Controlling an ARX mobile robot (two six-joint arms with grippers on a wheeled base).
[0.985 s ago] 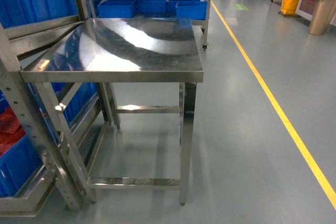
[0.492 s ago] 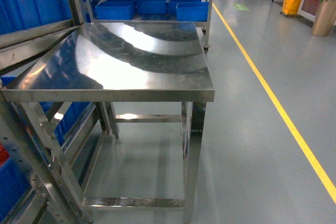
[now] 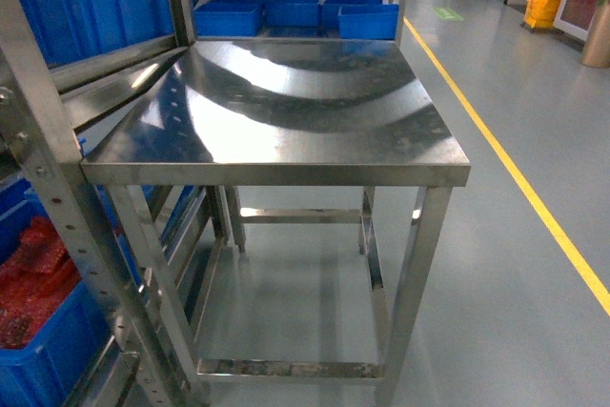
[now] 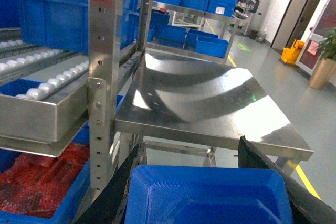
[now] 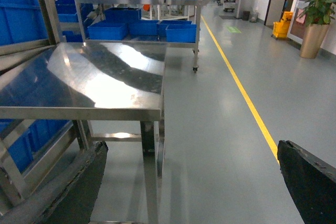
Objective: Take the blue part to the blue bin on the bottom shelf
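The blue part (image 4: pixel 210 195) fills the bottom of the left wrist view, a bright blue flat-faced piece with a recessed face. My left gripper (image 4: pixel 191 150) is shut on it, one black finger (image 4: pixel 123 182) against each side. My right gripper (image 5: pixel 191 148) is open over bare floor, holding nothing. Neither gripper shows in the head view. On the left, the rack (image 3: pixel 57 197) has a tier of white rollers (image 4: pixel 47 85). Below that tier sits a low blue bin (image 3: pixel 48 359) holding red pieces (image 3: pixel 33 274). I cannot tell which tier is the bottom shelf.
A stainless steel table (image 3: pixel 286 111) stands directly ahead, butted against the rack on its left. Several blue bins (image 3: pixel 295 14) sit on another rack behind it. A yellow floor line (image 3: pixel 515 178) runs along the grey floor to the right.
The head view has shifted, so the table now sits further right in the picture. The rack upright and the bin of red pieces have come further into view on the left.
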